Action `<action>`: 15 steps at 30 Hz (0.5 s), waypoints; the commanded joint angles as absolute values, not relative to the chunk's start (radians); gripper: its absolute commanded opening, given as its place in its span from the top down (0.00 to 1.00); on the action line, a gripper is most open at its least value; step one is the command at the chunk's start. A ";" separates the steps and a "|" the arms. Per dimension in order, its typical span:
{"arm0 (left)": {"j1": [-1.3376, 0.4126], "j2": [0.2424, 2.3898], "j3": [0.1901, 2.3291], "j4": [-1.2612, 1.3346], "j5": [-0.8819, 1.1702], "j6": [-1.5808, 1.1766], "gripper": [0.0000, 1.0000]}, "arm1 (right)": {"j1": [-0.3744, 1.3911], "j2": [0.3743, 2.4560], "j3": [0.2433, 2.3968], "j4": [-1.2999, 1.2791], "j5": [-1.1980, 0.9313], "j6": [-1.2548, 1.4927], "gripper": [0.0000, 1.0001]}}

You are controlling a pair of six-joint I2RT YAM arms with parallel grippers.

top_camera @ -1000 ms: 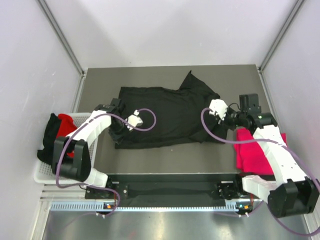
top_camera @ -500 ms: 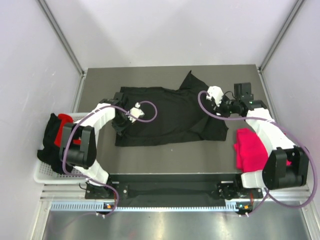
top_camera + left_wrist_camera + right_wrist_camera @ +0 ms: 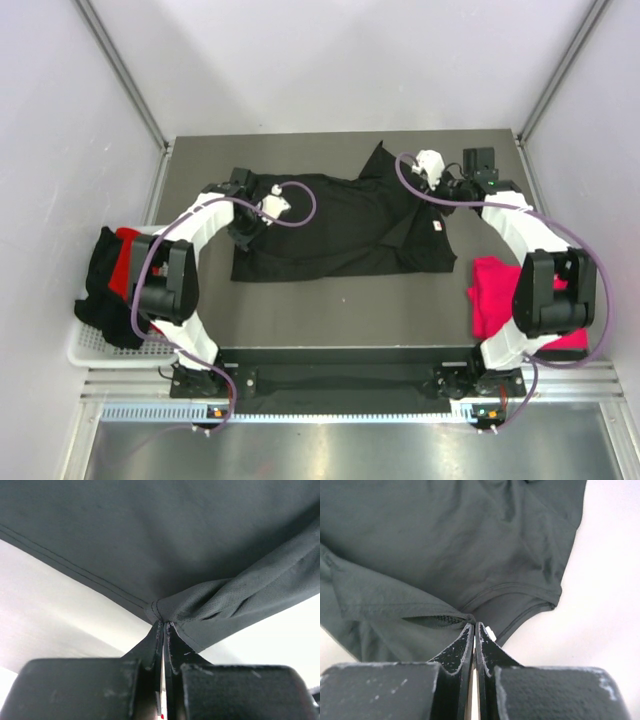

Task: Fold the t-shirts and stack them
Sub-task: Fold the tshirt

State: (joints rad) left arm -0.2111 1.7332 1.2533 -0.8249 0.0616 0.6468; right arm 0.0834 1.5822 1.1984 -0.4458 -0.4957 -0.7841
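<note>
A black t-shirt (image 3: 340, 225) lies spread across the middle of the table, its small white tag (image 3: 437, 226) showing near the right edge. My left gripper (image 3: 244, 230) is shut on a bunched hem at the shirt's left side; in the left wrist view the fingertips (image 3: 163, 624) pinch dark cloth (image 3: 165, 555) that hangs lifted. My right gripper (image 3: 432, 203) is shut on a fold at the shirt's right side (image 3: 474, 625), with the tag (image 3: 490, 632) beside one finger. A pink-magenta t-shirt (image 3: 500, 300) lies folded at the right.
A white wire basket (image 3: 82, 350) stands off the table's left edge, holding black and red cloth (image 3: 108, 268). The table's far edge (image 3: 340, 133) meets pale walls. Purple cables loop over both wrists.
Both grippers have moved toward the far side of the table, still shut on the black shirt. The shirt's sides have been drawn back with them.
</note>
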 commanded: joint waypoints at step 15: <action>-0.176 1.763 1.327 -0.670 -0.021 0.546 1.00 | 0.034 1.710 1.328 -0.379 -0.483 -0.742 1.00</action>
